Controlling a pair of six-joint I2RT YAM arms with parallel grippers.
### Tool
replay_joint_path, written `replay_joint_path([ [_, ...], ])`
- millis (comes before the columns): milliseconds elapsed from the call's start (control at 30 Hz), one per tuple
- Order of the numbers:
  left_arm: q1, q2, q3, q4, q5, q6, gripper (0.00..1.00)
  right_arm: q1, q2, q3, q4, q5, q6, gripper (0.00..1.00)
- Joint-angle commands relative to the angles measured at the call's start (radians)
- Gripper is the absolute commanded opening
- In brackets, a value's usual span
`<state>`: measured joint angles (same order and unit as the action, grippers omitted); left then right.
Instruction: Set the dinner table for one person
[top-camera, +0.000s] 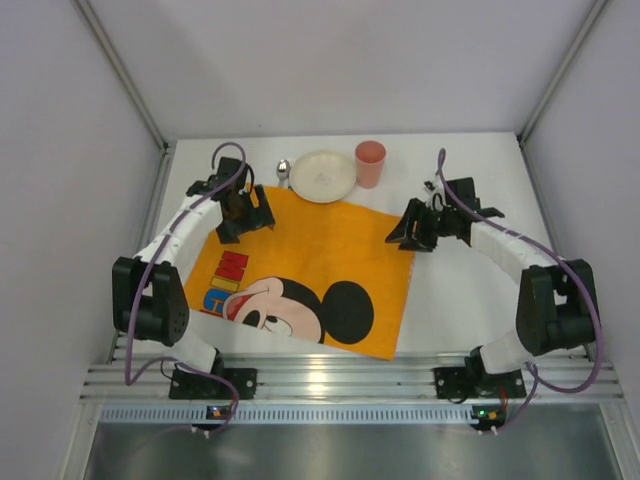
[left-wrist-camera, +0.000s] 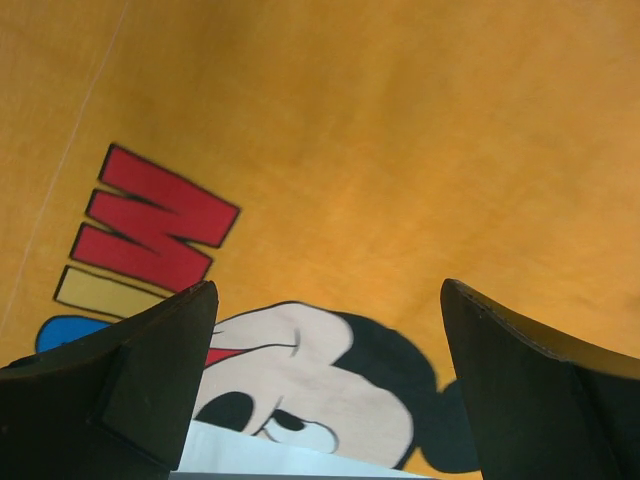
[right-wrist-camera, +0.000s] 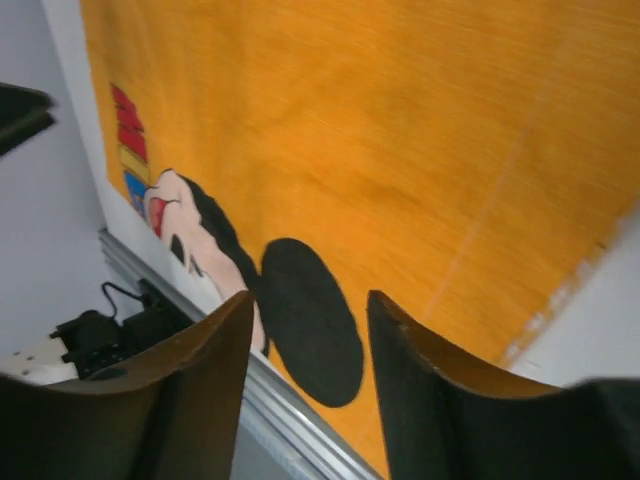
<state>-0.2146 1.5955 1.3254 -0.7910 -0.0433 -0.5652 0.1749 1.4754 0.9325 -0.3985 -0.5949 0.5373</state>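
Top view: white bench (top-camera: 455, 290) fills the cell floor, with an orange Mickey Mouse placemat (top-camera: 320, 250) lying skewed at its centre. At the mat's 12 o'clock sits a white plate (top-camera: 322, 176), off the cloth. A spoon (top-camera: 284, 170) lies just beside the plate at 9 o'clock and a pink cup (top-camera: 370, 163) just beside it at 3 o'clock. Wrist views show none of these three.

Left pincer (left-wrist-camera: 328, 290) is over the mat's 11 o'clock corner. Left wrist view shows it released, fingers wide apart, only cloth print between them.

Right pincer (right-wrist-camera: 310, 300) is at the mat's 2 o'clock edge. Right wrist view shows it released with a narrower gap, nothing gripped. That view alone shows the frayed mat edge close up and the silver rail (right-wrist-camera: 305, 425) at the bench's 6 o'clock edge.
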Motion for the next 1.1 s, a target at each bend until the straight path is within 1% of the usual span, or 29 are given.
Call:
replay_joint_path([
  [0,0.046,0.007,-0.106,0.038,-0.043,0.068,0.99,0.083,0.101,0.101,0.130,-0.101,0.052,0.46],
  [33,0.053,0.014,-0.141,0.051,-0.047,0.071,0.98,0.115,0.124,0.109,0.135,-0.105,0.052,0.28],
  [100,0.058,0.049,-0.152,0.052,-0.055,0.071,0.99,0.146,0.186,0.130,0.127,-0.091,0.040,0.12],
  [133,0.058,0.061,-0.161,0.049,-0.058,0.068,0.98,0.165,0.206,0.134,0.107,-0.065,0.033,0.00],
  [300,0.060,0.096,-0.196,0.041,-0.035,0.030,0.96,0.178,0.330,0.150,0.035,-0.003,-0.020,0.00],
  [500,0.058,0.075,-0.305,0.047,0.032,-0.025,0.94,0.167,0.402,0.192,-0.085,0.116,-0.117,0.00],
  [600,0.043,0.061,-0.376,0.044,0.037,-0.036,0.94,0.143,0.427,0.215,-0.155,0.170,-0.152,0.00],
  [700,0.015,0.040,-0.434,0.035,0.043,-0.062,0.93,0.091,0.453,0.259,-0.215,0.262,-0.186,0.00],
  [733,0.000,0.032,-0.463,0.033,0.074,-0.070,0.93,0.065,0.460,0.275,-0.258,0.326,-0.194,0.00],
  [800,-0.018,0.018,-0.485,0.030,0.095,-0.091,0.92,0.034,0.480,0.311,-0.289,0.371,-0.209,0.00],
  [833,-0.046,0.014,-0.500,0.024,0.111,-0.099,0.92,0.005,0.485,0.321,-0.316,0.403,-0.209,0.00],
  [900,-0.078,0.000,-0.515,0.004,0.126,-0.117,0.92,-0.023,0.491,0.338,-0.336,0.444,-0.209,0.00],
  [933,-0.118,-0.008,-0.520,0.003,0.138,-0.124,0.93,-0.047,0.490,0.341,-0.339,0.458,-0.208,0.00],
  [1067,-0.201,-0.032,-0.520,-0.004,0.180,-0.170,0.93,-0.090,0.494,0.347,-0.344,0.495,-0.206,0.00],
])
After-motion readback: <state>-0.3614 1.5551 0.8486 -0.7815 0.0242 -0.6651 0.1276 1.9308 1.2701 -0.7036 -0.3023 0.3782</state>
